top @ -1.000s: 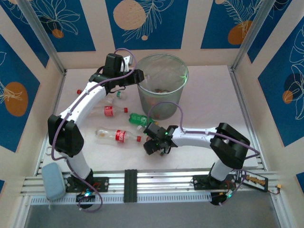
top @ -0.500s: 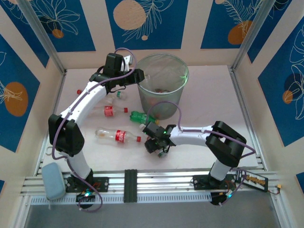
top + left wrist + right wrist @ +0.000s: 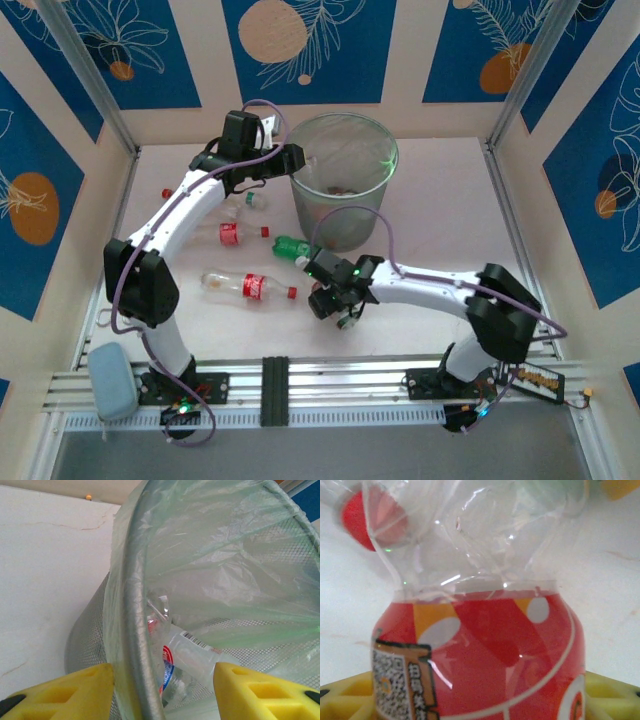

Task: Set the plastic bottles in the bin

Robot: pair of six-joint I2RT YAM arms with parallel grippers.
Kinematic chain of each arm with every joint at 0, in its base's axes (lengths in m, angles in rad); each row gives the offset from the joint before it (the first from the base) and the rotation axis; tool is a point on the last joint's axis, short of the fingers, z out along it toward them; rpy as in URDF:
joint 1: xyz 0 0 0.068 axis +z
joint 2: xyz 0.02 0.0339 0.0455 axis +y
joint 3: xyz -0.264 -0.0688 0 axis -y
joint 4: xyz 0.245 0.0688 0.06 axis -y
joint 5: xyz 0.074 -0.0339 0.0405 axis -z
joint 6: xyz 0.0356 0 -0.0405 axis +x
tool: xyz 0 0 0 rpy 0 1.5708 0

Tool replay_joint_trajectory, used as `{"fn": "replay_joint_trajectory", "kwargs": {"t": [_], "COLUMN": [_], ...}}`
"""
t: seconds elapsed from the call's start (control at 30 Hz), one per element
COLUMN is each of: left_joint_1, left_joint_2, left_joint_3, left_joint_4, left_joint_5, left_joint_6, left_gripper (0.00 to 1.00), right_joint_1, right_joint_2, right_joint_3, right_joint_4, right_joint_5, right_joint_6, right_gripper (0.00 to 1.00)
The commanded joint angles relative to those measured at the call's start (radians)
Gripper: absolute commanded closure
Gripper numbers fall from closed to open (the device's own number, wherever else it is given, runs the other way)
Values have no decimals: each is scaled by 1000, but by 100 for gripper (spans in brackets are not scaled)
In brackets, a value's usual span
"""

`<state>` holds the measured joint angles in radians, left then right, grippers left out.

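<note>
Much bare table (image 3: 450, 200) — right of bin (image 3: 330, 215)

The bin (image 3: 343, 190) is grey-green mesh, with a green bottle (image 3: 288, 246) at its 7 o'clock. The red-labelled bottle (image 3: 480, 655) shows orange and white patches; blue wall panels (image 3: 340, 80) carry white leaves and orange discs.

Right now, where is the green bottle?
In the top view, the green bottle lies on the table just on the arms' side of the bin, toward its left, with a red-label bottle to its left.
</note>
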<state>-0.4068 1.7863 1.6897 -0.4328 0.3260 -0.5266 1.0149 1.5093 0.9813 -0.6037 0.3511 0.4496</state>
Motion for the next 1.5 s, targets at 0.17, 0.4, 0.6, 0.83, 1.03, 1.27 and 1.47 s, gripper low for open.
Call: {"fn": "replay_joint_trajectory", "kwargs": {"t": [0.17, 0.4, 0.6, 0.83, 1.03, 1.27, 1.47], "left_joint_1": [2, 3, 2, -3, -16, -21, -21], "left_joint_2": [27, 32, 21, 14, 2, 4, 2], "left_joint_3": [16, 21, 10, -4, -15, -17, -13], "left_joint_4": [-14, -21, -20, -16, -3, 2, 2], "left_joint_5": [30, 23, 15, 17, 15, 8, 8], "left_joint_6": [-6, -2, 0, -12, -27, -30, -30], "left_gripper": [45, 45, 45, 45, 45, 46, 45], "right_joint_1": [-25, -51, -133, -357, -475, -517, -532], "right_joint_2": [-241, -385, -361, -208, -15, 210, 372], "right_joint_3": [65, 261, 476, 686, 880, 1086, 1150], "right_joint_4": [-228, -357, -382, -288, -205, -193, -193], "right_joint_5": [-87, -125, -168, -231, -298, -288, -300], "right_joint_6": [-119, -203, -275, -307, -271, -228, -228], "right_gripper": [37, 38, 39, 41, 41, 41, 41]}}
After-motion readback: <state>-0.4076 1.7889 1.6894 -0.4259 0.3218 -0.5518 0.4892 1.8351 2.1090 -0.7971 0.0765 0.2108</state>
